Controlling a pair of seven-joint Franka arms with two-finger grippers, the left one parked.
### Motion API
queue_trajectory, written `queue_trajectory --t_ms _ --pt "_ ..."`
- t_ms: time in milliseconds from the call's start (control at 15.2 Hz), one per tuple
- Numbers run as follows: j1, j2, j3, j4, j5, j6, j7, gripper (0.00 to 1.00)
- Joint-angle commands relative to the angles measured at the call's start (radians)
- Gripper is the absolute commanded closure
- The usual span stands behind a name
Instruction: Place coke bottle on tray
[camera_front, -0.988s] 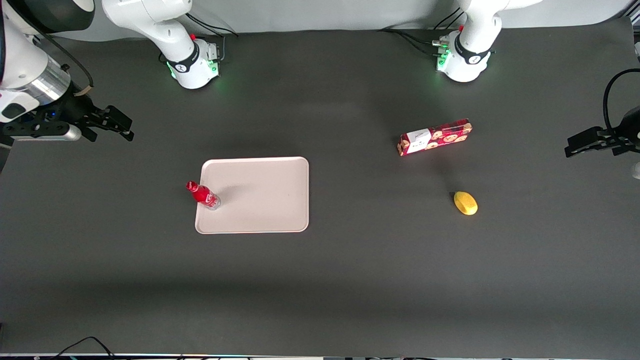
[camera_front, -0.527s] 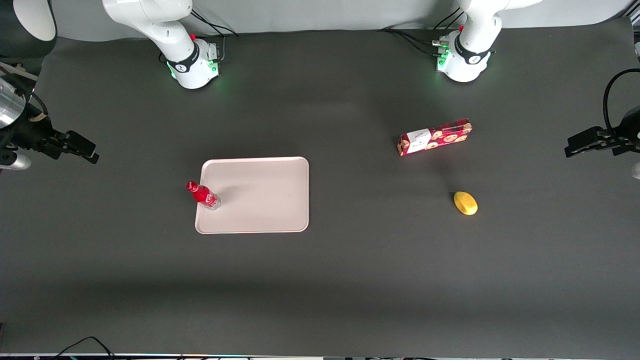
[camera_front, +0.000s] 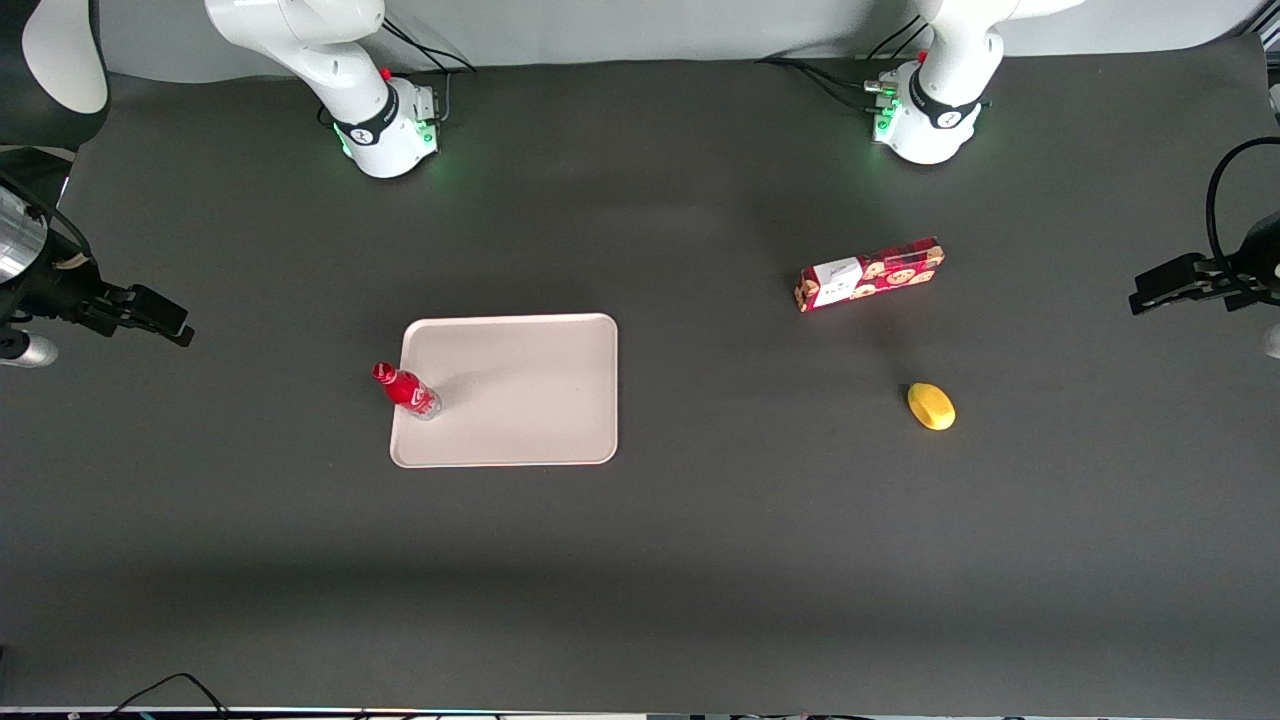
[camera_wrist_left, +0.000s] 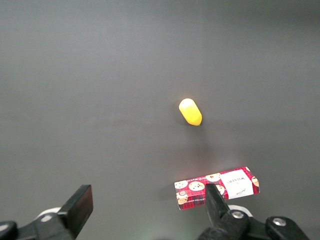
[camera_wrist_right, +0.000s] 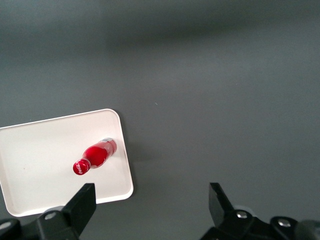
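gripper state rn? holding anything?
Gripper: open, holding nothing, hanging out toward the working arm's end of the table, apart from the bottle, which stands upright on the tray.

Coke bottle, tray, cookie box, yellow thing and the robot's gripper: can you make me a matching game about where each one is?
Things:
1. coke bottle
2. cookie box
3. yellow object
4. gripper

Places:
A. open, holding nothing, at the working arm's end of the table
B. on the table, nearer the front camera than the cookie box
C. standing on the tray, close to its rim
D. lying flat toward the parked arm's end

Pairs: 1-C, 2-D, 3-B, 4-A
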Motion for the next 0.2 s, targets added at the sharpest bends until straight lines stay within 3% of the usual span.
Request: queue_trajectory --t_ms 0,132 --pt "-0.019 0.013 0.01 0.031 0.005 -0.028 -0.014 0.0" --pt "-0.018 0.013 0.009 0.033 0.003 -0.028 -0.015 0.0"
